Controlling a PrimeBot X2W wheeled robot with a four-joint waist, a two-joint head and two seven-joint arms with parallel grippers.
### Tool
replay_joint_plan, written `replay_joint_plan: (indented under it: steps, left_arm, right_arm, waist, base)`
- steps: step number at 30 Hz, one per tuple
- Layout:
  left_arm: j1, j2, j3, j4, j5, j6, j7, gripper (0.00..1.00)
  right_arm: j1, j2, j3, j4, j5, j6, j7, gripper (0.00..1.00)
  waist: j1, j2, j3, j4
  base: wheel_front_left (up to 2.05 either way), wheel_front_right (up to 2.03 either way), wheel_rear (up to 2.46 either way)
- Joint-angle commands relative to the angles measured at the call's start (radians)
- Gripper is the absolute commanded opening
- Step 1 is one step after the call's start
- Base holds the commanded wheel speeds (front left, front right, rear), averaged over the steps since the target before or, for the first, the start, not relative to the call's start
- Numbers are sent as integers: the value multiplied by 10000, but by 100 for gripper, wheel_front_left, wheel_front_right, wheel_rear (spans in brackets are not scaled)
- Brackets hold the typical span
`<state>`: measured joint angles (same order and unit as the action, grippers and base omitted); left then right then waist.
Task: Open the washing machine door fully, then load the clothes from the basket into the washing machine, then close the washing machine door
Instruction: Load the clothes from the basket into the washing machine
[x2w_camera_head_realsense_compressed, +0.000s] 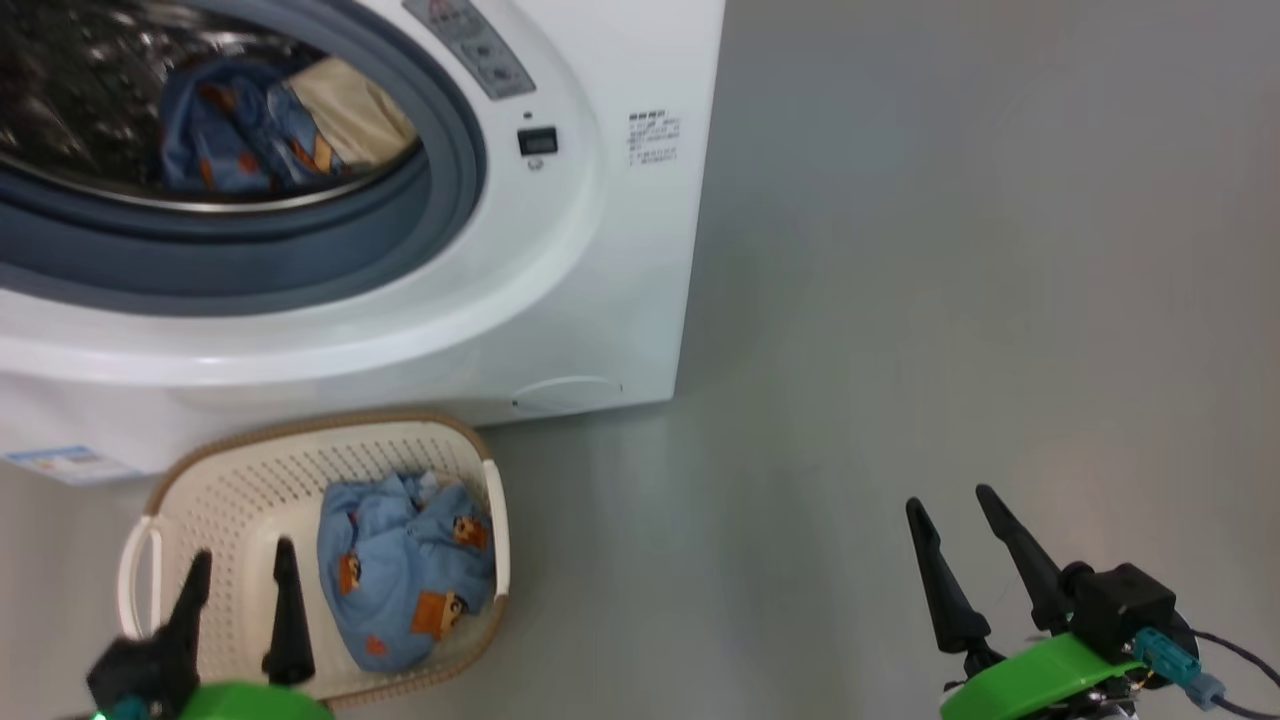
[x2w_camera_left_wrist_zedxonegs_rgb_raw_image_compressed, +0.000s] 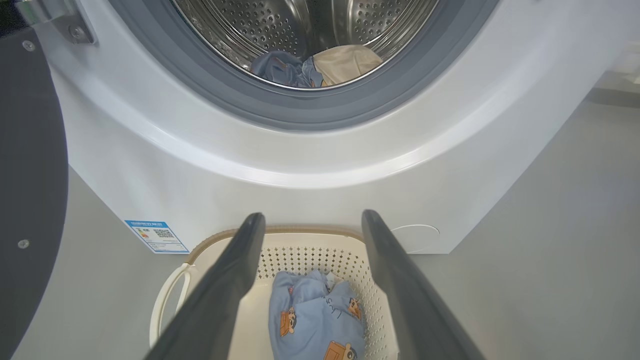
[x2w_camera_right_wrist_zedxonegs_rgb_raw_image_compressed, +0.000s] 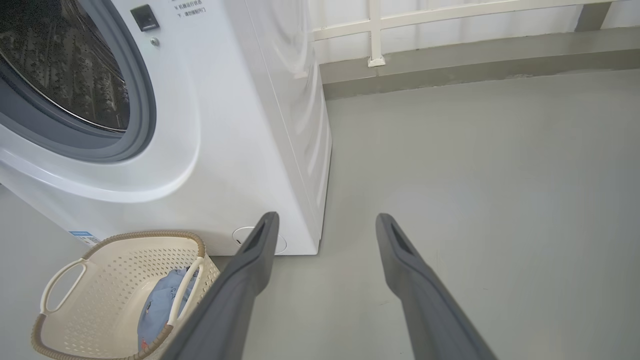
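The washing machine (x2w_camera_head_realsense_compressed: 600, 250) is seen across the upper left of the head view, standing on a grey floor (x2w_camera_head_realsense_compressed: 950, 250). Its round opening is turned toward the lower edge of the frame. The washing machine door (x2w_camera_left_wrist_zedxonegs_rgb_raw_image_compressed: 30, 150) is swung open and is seen as a dark panel along the left edge of the left wrist view, hinged at the upper left. Inside the steel drum (x2w_camera_left_wrist_zedxonegs_rgb_raw_image_compressed: 300, 25), a blue printed garment and a cream one (x2w_camera_head_realsense_compressed: 260, 125) are seen lying against the lower rim, behind the grey gasket (x2w_camera_head_realsense_compressed: 300, 260).

The basket (x2w_camera_head_realsense_compressed: 230, 500) is set on the floor just in front of the machine, at the lower left of the head view. Its long axis appears to run across the frame, parallel to the machine's front, with a handle at each end. A bundle of light-blue clothes (x2w_camera_head_realsense_compressed: 400, 570) is held in its right half; the left half is bare.

The left end effector (x2w_camera_head_realsense_compressed: 245, 550) is held above the basket's left half with its fingers apart and pointed up the frame, gripping nothing. The right end effector (x2w_camera_head_realsense_compressed: 948, 498) is held over bare floor at the lower right, well apart from the basket, fingers likewise spread and empty.
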<state>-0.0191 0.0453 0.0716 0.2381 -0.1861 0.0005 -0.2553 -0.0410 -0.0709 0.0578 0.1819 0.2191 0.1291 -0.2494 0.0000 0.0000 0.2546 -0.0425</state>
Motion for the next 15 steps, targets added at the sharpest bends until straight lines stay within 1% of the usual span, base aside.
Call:
replay_joint_plan:
  steps: [1, 6, 7, 11, 15]
  left_arm:
    - [-613, 138, 305, 17, 149, -63, -65, 100]
    - [-2011, 437, 420, 998, 133, -246, -65, 100]
    - [-2011, 437, 420, 998, 133, -246, -65, 100]
    - [-3005, 662, 524, 1956, 110, -280, -65, 100]
    - [-3905, 878, 627, 2963, -44, -440, -65, 100]
  right_arm:
    - [-292, -16, 245, -263, -106, 16, -102, 100]
    - [-714, 36, 317, -358, -122, 16, -114, 100]
    - [-714, 36, 317, -358, -122, 16, -114, 100]
    - [-1044, 90, 357, -411, -126, 16, -120, 100]
    - [-1327, 131, 430, -505, -109, 16, -121, 100]
  waist:
    - [0, 0, 1017, 123]
    - [0, 0, 1957, -16]
    - [0, 0, 1957, -16]
    - [0, 0, 2605, -210]
    - [0, 0, 3260, -432]
  base:
    - [0, 0, 0]
    - [0, 0, 0]
    - [0, 0, 0]
    - [0, 0, 0]
    - [0, 0, 0]
